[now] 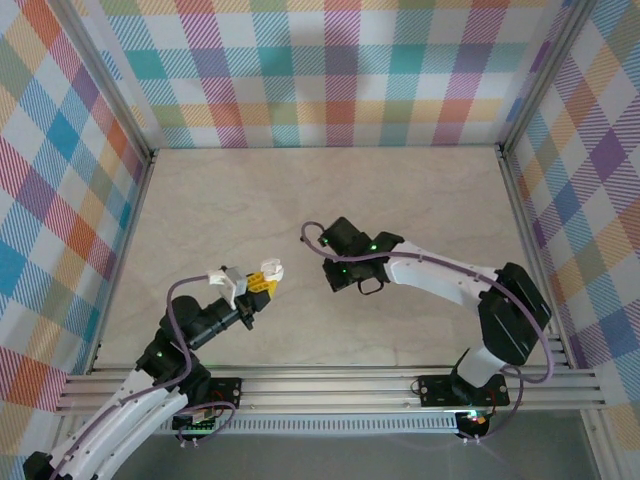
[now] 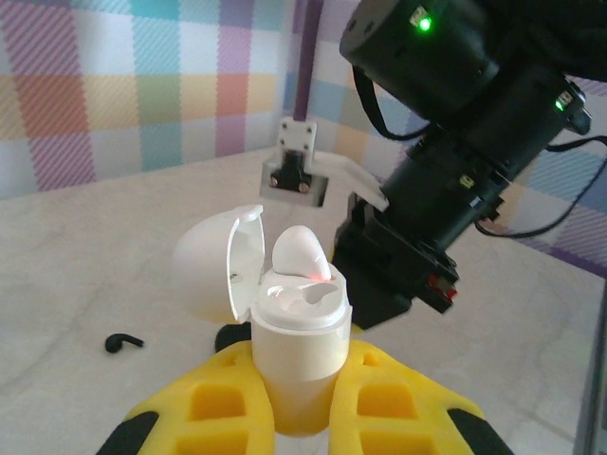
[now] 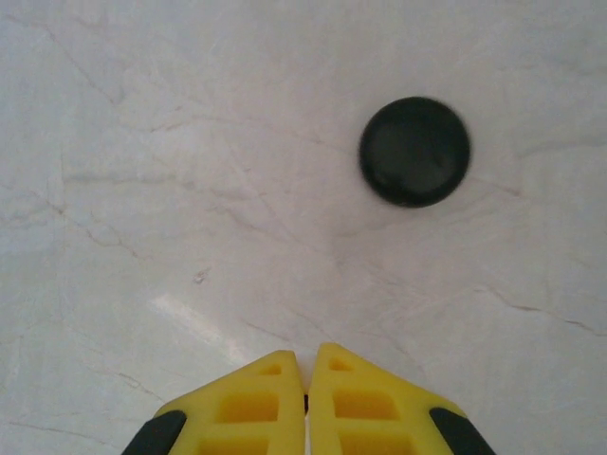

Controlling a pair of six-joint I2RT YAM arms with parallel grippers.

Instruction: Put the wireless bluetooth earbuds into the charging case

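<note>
White charging case point(image 2: 296, 346) upright within left pincer point(image 2: 300, 403)

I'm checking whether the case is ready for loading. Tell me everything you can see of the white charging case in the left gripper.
The white charging case is a small, glossy, plastic-looking rounded shell, held upright between the yellow jaws of the left gripper. Its domed lid is flipped open to the left on a side hinge. One white earbud stands in a well, with a faint red glow at its base.
</note>
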